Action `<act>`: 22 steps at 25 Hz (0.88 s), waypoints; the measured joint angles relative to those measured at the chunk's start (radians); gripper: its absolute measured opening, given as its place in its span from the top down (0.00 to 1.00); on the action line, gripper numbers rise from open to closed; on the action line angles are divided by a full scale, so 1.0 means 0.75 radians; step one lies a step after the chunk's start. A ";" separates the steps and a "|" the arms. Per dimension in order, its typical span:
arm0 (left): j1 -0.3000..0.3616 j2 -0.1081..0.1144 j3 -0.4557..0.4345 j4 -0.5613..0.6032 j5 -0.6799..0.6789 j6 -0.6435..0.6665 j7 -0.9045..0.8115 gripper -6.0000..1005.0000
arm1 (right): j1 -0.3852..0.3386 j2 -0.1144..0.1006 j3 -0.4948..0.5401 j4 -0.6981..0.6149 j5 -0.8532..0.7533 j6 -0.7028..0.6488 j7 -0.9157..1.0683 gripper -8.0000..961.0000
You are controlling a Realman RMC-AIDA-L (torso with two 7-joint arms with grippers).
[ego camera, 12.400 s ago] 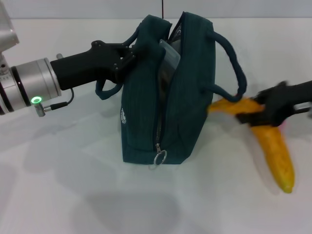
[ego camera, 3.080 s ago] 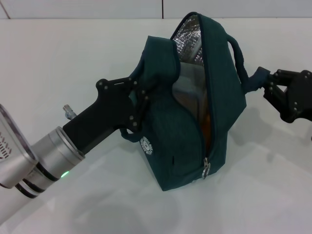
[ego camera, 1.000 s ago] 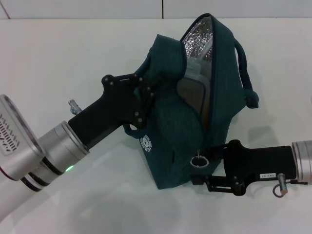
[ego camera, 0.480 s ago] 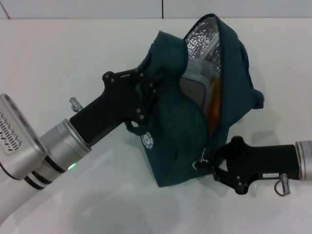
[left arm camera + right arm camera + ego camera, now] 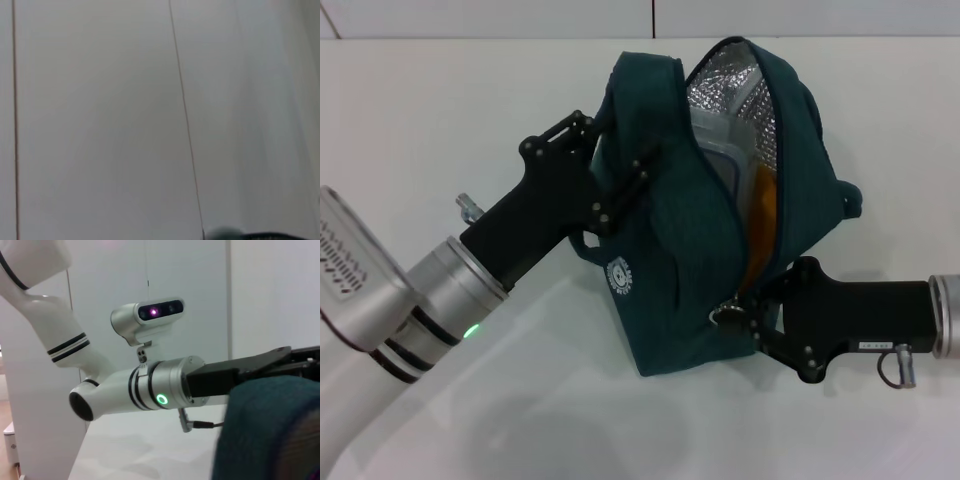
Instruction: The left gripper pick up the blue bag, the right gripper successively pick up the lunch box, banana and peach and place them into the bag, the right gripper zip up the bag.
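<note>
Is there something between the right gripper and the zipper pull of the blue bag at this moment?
Nothing visible stands between them. In the head view the right gripper is already at the zipper pull, at the low end of the open zipper of the blue bag, which the left gripper is letting go of at the upper left side.

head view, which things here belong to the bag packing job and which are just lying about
Job: blue bag, being released by left gripper; lunch box and banana inside; zipper pull at right gripper.

Lying about: nothing but the white table.
</note>
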 joint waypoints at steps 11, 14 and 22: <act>0.073 0.012 0.016 -0.135 0.132 0.371 -0.239 0.24 | 0.018 0.000 -0.006 -0.003 0.098 -0.019 -0.041 0.98; 0.120 0.012 0.013 -0.150 0.135 0.392 -0.179 0.12 | 0.021 0.000 -0.007 -0.004 0.138 -0.022 -0.080 0.98; 0.216 0.007 0.016 -0.193 0.159 0.349 -0.028 0.11 | 0.051 0.000 -0.014 0.001 0.267 -0.013 -0.104 0.98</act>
